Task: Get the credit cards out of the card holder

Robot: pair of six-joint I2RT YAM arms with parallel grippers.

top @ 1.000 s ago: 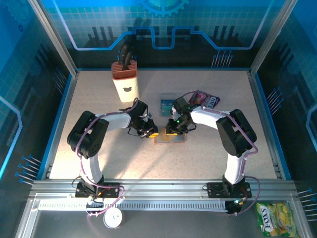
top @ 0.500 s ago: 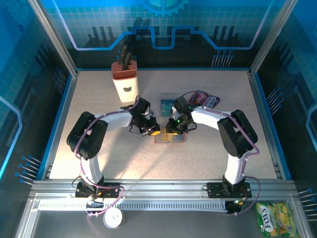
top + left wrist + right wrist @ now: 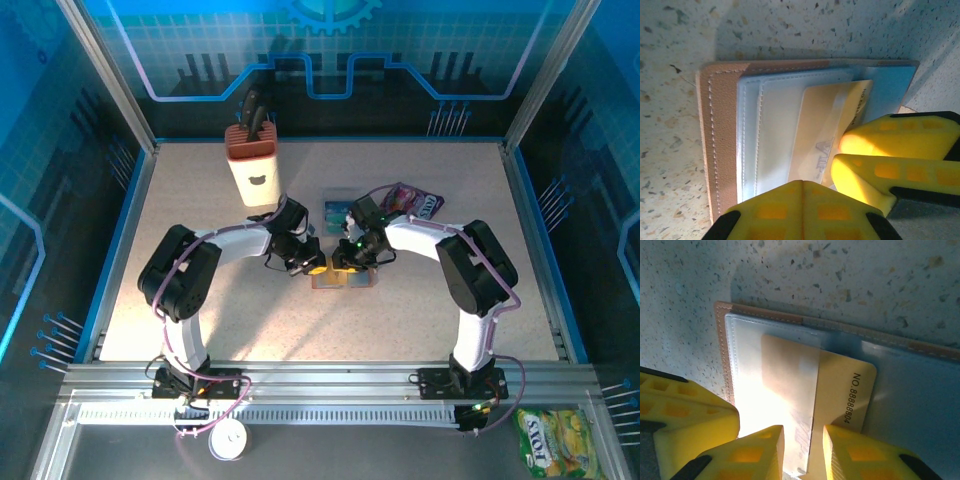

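Observation:
The card holder lies open on the table, brown rim around a blue-grey inside. A tan-orange credit card printed "NO. 8888804" sticks partly out of its clear pocket. My left gripper is shut, tips together over the holder's left half, with nothing between them. My right gripper is open by a narrow gap, its fingers low over the card's near edge. A teal card lies in a clear case behind the holder.
A purple snack packet lies just behind the right arm. A cream knife block stands at the back left. Both grippers crowd together over the holder. A yellow packet lies outside the frame, front right.
My left gripper has edged slightly right, closer to the holder and the right gripper. The right arm and the holder have barely moved.

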